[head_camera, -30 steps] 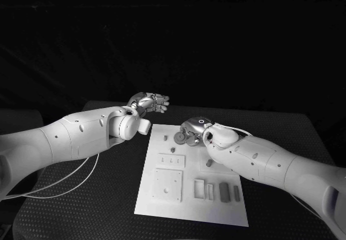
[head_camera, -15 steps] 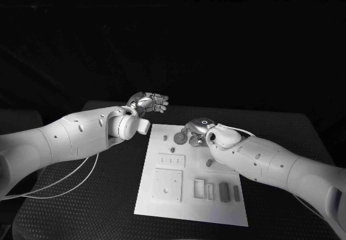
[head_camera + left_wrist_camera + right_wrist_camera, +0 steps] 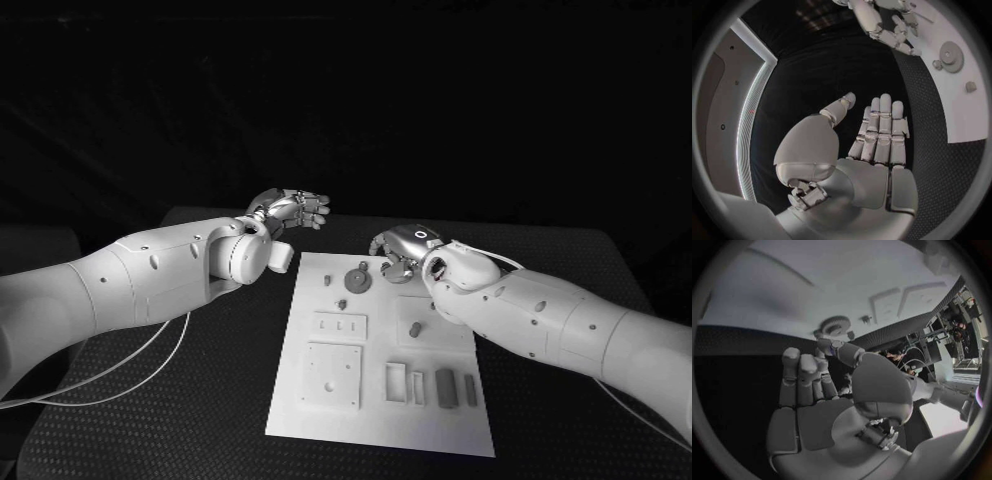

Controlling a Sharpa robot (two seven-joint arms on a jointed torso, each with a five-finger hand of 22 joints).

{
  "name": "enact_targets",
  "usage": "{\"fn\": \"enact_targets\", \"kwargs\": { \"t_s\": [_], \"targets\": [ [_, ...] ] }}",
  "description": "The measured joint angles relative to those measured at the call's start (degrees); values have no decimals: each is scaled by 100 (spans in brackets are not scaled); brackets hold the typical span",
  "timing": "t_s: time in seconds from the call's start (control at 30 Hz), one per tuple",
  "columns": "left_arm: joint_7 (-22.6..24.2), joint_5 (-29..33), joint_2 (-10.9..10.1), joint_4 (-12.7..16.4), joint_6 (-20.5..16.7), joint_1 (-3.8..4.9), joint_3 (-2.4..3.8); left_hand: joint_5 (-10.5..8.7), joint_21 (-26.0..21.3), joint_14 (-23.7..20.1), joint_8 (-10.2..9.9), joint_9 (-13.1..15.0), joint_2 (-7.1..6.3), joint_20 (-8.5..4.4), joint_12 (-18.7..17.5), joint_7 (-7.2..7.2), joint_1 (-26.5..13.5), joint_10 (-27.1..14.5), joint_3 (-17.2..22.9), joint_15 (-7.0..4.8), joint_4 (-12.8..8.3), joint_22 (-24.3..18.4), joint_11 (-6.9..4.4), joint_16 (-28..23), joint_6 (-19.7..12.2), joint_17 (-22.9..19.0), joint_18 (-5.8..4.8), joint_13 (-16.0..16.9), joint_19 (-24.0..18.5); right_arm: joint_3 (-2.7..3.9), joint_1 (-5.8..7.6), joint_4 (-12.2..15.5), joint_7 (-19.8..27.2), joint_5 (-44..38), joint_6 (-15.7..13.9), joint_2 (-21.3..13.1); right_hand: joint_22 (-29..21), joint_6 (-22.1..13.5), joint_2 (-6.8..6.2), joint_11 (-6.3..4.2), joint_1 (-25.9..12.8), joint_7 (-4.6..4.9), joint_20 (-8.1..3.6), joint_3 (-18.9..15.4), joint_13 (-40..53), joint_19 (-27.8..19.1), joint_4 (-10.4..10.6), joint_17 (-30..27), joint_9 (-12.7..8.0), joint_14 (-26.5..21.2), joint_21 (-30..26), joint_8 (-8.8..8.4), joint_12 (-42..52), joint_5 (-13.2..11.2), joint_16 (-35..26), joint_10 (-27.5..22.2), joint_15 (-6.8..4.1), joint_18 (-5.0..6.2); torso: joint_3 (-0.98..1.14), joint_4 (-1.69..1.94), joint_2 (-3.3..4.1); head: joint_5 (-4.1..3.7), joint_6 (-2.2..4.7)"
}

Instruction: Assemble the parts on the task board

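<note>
Where the head view looks down, the task board is seen mid-table, parts near its far edge; the right hand hangs there, perhaps touching one. In the left wrist view, the left hand is spread, empty. In the right wrist view, its fingers are curled; a grasp cannot be told.

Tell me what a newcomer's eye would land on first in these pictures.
First, the white task board lying on the black table, with small grey parts on it, among them a gear near its far end. Next, the right hand poised over that far end beside the gear. The left hand hangs off the board's far left corner, fingers straight and holding nothing.
</note>
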Motion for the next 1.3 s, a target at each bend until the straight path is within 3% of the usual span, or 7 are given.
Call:
{"fn": "enact_targets", "kwargs": {
  "t_s": [0.1, 0.3, 0.5, 0.83, 1.07, 1.17, 1.3],
  "targets": [
    [3, -8, -32, -2, -7, 0, 0, 0, 22, 0, 0, 0, 0, 0, 0, 0, 0, 0, 18, 0, -18, 0, 0, -23, 0, 0, 0, 0, 0, 61, 124, 339, 97, 145, -170, -310, -29, -6, -49, 75, -49, 15, 0, -235, -14, 0, -13, 0, 18, -11, -1, 49, 0, -561, -44, -33, 52, -1, 3, -10, -5, -9, 37],
    [4, -26, -120, -11, -17, 0, -2, 0, 22, 0, 0, 12, 0, 0, 0, 0, 0, 0, 18, 0, -18, 0, 0, -23, 0, 6, 0, 13, 0, 150, 253, 692, 288, 418, -304, -832, -53, 3, -140, 102, -20, 39, 9, -352, -21, 9, 11, -1, 27, -17, -1, 84, -5, -789, -56, -22, 63, -25, 41, -73, -14, -13, 101],
    [5, -40, -122, -10, -17, 0, -1, 0, 22, 0, 25, 20, 0, 0, 0, -42, 0, 22, 18, 0, -18, -1, 18, -23, 42, 13, -1, 26, 0, 208, 300, 479, 595, 1004, -210, -1191, -64, 8, -177, 133, -57, 44, 20, -752, -28, -27, -23, -1, 27, -30, -1, 87, -5, -759, -60, -52, 114, -27, 101, -159, -25, -2, 163],
    [-5, -167, -148, 30, -16, -1, -1, 0, 22, 0, 72, 38, 0, 12, 44, -51, 0, 136, 9, 0, -26, -2, -32, -23, 114, 21, -1, 60, -12, 210, 284, -124, 902, 1776, 197, -1362, -73, 16, -116, 154, -149, 53, 71, -1549, -28, -220, -40, 35, 23, -114, -13, 116, -10, -521, -106, -158, 149, -28, 211, -276, -45, 13, 203],
    [-5, -195, -137, 44, -11, -5, -2, 0, 22, 0, 72, 27, 0, 21, 21, -51, 0, 102, 18, 0, -50, -2, 2, -46, 114, 27, 0, 48, -21, 208, 144, -429, 1027, 1914, 525, -1333, -81, -8, -86, 163, -179, 79, 122, -1990, -27, -394, -41, 54, -7, -280, -58, 82, -11, -270, -143, -290, 139, -28, 269, -303, -53, -12, 193],
    [-5, -202, -124, 46, -8, -11, -3, 0, 22, 0, 72, 21, 0, 21, 21, -51, 0, 82, 18, 0, -50, -2, 22, -46, 114, 27, -1, 48, -21, 209, 91, -546, 1031, 1863, 599, -1311, -101, -8, -122, 133, 137, 80, 143, -1802, -29, -415, -29, 54, -23, -296, -91, 52, -11, 300, -144, -320, 132, -28, 287, -307, -53, -16, 183],
    [-3, -209, -119, 61, -1, -11, -3, 0, 22, 0, 72, 21, 0, 21, 0, -51, 0, 82, 18, 0, -50, -2, 22, -46, 114, 32, -1, 42, -21, 209, -12, -655, 1035, 1816, 683, -1276, -107, -17, -191, 106, 245, 89, 162, -1701, -41, -435, -34, 54, -43, -335, -93, 26, -11, -30, -144, -346, 104, -26, 301, -307, -54, -24, 179]
  ]
}}
